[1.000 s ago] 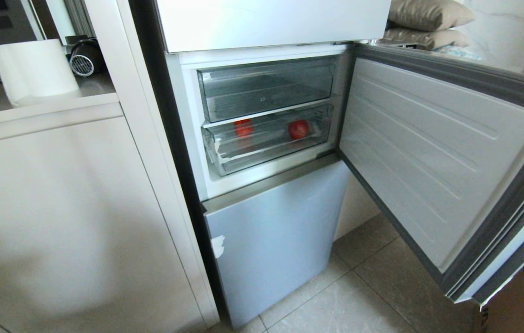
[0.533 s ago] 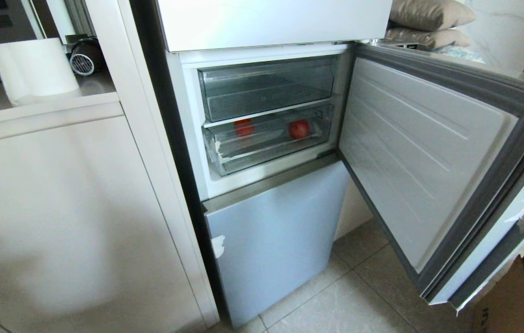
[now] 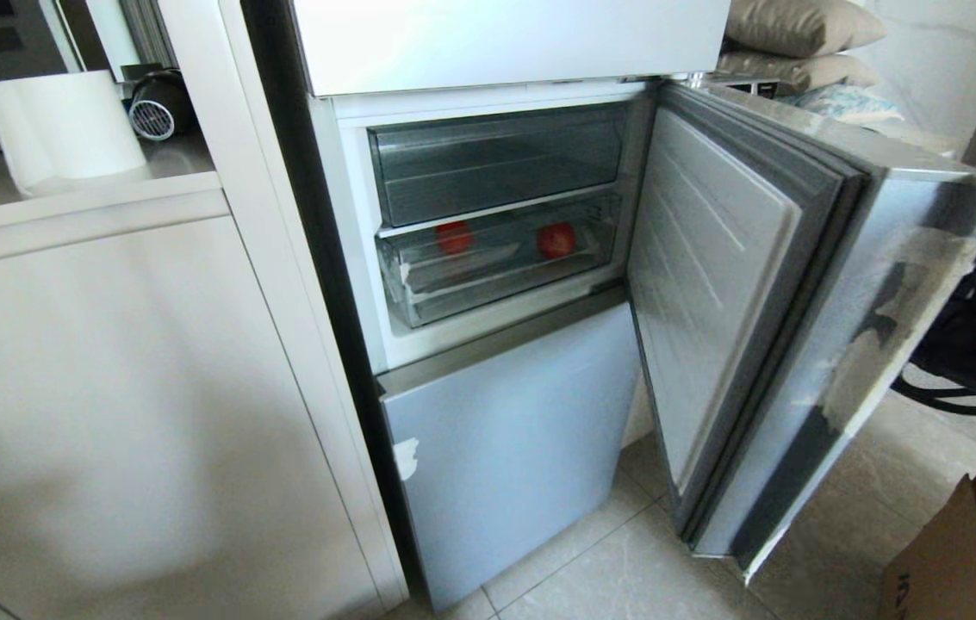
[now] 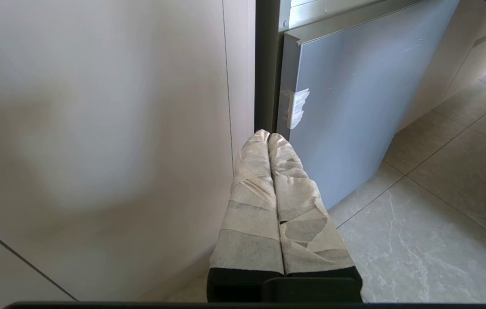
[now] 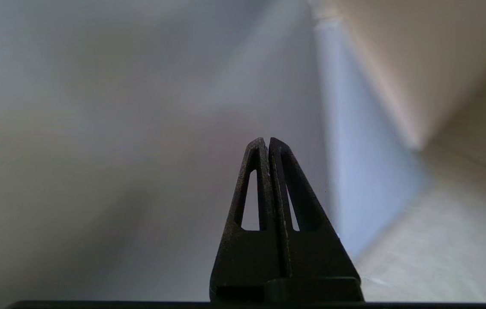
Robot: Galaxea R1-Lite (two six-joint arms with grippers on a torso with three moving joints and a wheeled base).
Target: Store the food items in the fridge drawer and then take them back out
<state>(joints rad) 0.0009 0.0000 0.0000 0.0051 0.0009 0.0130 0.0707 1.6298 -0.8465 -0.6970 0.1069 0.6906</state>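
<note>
fridge door (image 3: 737, 284) at frame right has swung partway shut over the last second, with two food items (image 3: 556, 240) lying in the fridge drawer (image 3: 496, 267) mid-frame, storing apparently done; right hand (image 5: 268, 143) closed empty, left hand (image 4: 268, 137) closed, parked.

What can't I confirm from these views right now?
- Head view: right pincer unseen, behind the fridge door.
- Head view: the food items in the fridge drawer are hazy through clear plastic.
- Right wrist view: right pincer shut; the surface ahead is blurred.
</note>
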